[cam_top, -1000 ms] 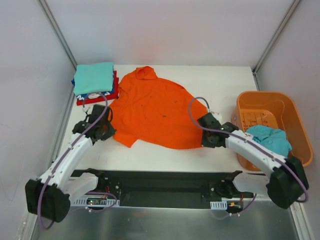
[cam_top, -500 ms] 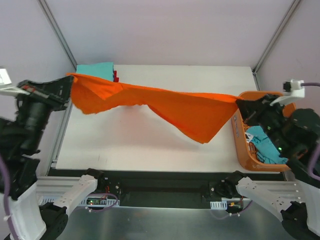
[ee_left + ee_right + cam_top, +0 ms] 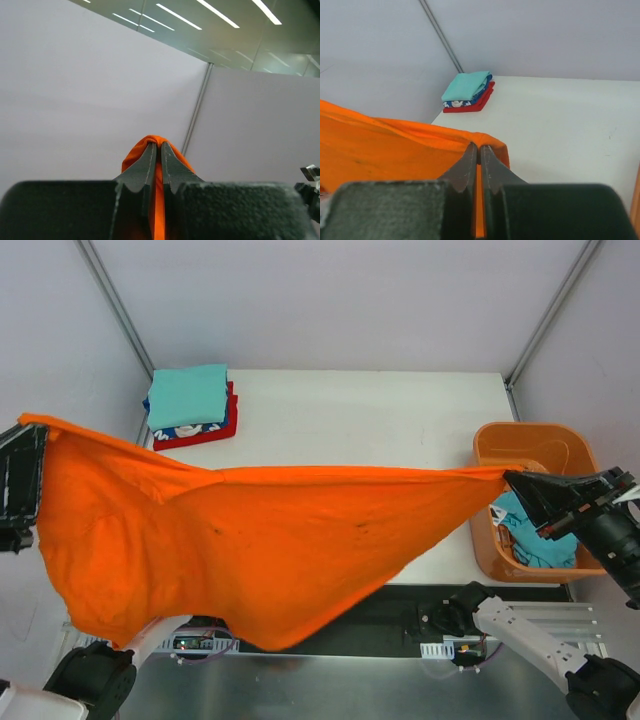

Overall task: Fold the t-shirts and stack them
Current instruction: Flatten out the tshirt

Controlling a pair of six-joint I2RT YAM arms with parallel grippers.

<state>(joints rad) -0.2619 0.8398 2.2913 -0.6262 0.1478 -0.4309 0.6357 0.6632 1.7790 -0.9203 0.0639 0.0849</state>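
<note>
While the orange t-shirt [image 3: 250, 550] hangs spread in the air, hiding the near edge of the table [image 3: 400, 420], long axis left to right, left gripper [image 3: 156, 147] and right gripper [image 3: 476, 149] clamp its ends, folded stack [image 3: 190, 405] at far left, basket [image 3: 530, 435] at right.

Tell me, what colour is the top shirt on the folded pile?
The top shirt is teal; the overhead view shows it best.
</note>
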